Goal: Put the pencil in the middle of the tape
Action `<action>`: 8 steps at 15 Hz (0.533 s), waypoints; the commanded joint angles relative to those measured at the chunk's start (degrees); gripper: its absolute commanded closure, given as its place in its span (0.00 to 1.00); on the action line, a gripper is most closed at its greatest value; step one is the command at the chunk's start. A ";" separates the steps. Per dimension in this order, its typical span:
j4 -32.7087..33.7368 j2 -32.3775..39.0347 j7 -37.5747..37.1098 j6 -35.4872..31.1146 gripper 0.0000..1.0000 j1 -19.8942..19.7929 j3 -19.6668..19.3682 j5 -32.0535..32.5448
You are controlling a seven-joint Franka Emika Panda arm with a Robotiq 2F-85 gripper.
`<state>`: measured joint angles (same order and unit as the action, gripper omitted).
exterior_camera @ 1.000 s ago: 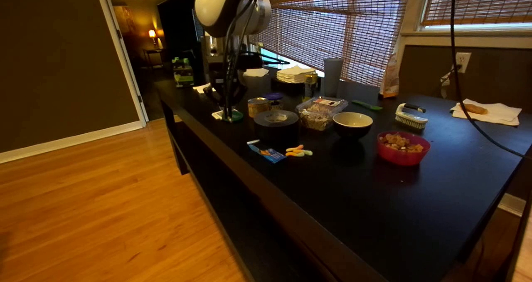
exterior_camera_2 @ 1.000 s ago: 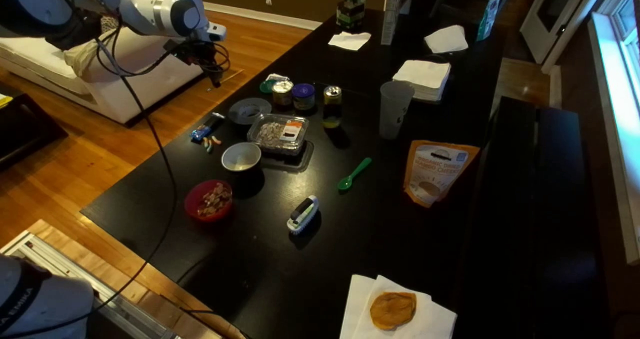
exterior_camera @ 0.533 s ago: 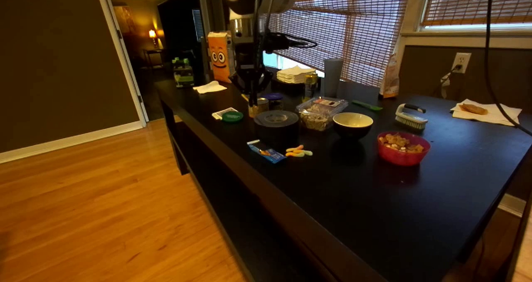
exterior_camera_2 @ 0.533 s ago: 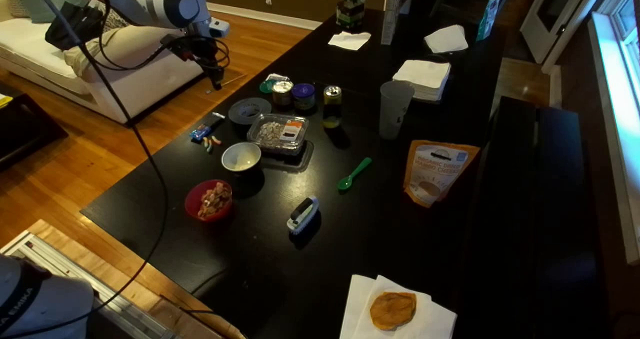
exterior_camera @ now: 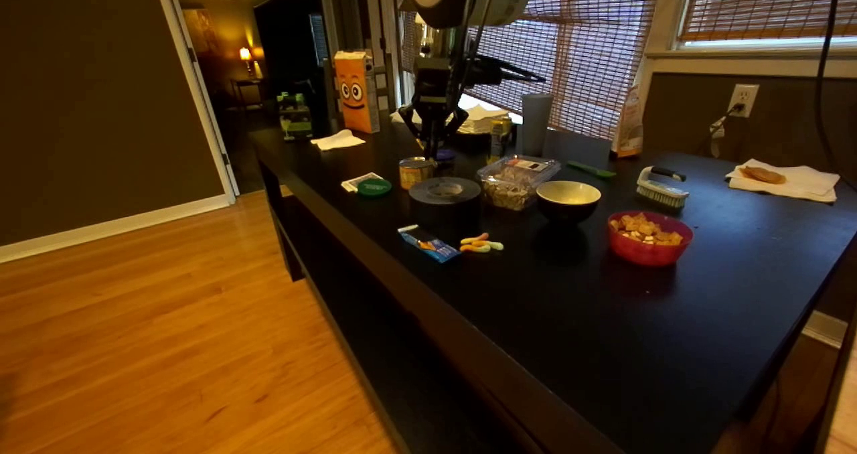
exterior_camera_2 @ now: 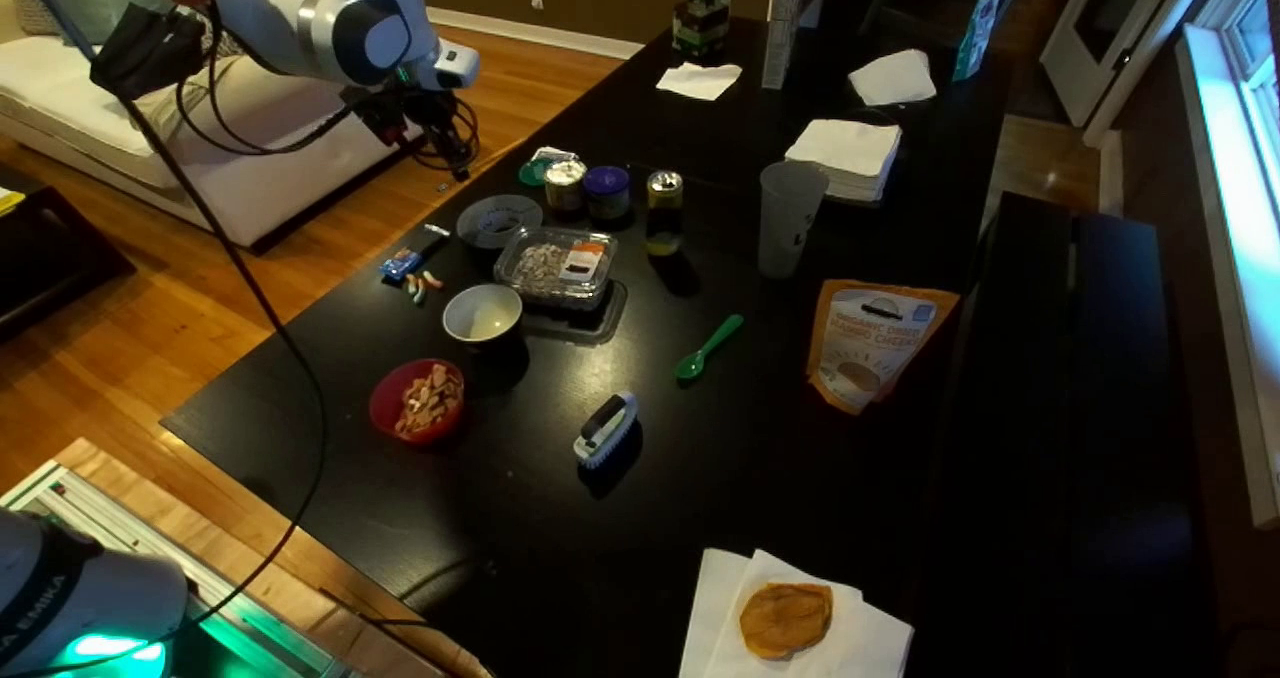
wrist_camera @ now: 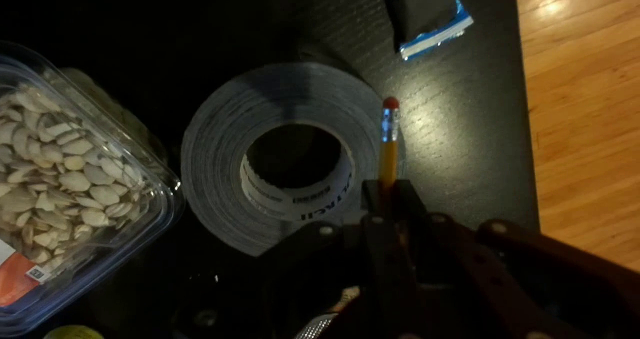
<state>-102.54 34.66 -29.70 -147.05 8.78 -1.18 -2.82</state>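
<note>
The pencil (wrist_camera: 388,154) is yellow with a red eraser. My gripper (wrist_camera: 387,195) is shut on it, and the eraser end sticks out beyond the fingertips; its far end is hidden. A small yellow bit of the pencil (exterior_camera: 420,144) shows beside the fingers in an exterior view. The tape (wrist_camera: 215,144) is a wide grey roll lying flat, its hole facing up. In the wrist view the pencil overlaps the tape's right part, with the hole to its left. The tape (exterior_camera: 445,207) stands farther from the wrist camera than my raised gripper (exterior_camera: 432,151); it also shows in an exterior view (exterior_camera_2: 473,225).
A clear box of seeds (wrist_camera: 75,184) stands beside the tape. A tin can (exterior_camera: 413,175) and a purple-lidded jar (exterior_camera_2: 607,195) stand close behind it. A blue wrapper (exterior_camera: 432,246), a white bowl (exterior_camera_2: 483,315), a red bowl (exterior_camera_2: 400,408) and a drink can (exterior_camera_2: 664,213) are nearby.
My gripper has moved right and up in an exterior view, from over the green lid to behind the tape, uncovering the orange box. The pencil stays in it. The tape has not moved.
</note>
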 commanded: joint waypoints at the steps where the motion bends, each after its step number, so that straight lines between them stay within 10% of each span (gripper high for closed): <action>1: -1.37 1.35 0.81 -6.08 0.98 -0.07 -1.08 -1.48; 8: 1.31 5.49 0.65 -9.31 0.98 0.24 -2.67 -1.82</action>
<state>-102.97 38.42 -29.65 -155.42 8.42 -3.04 -3.07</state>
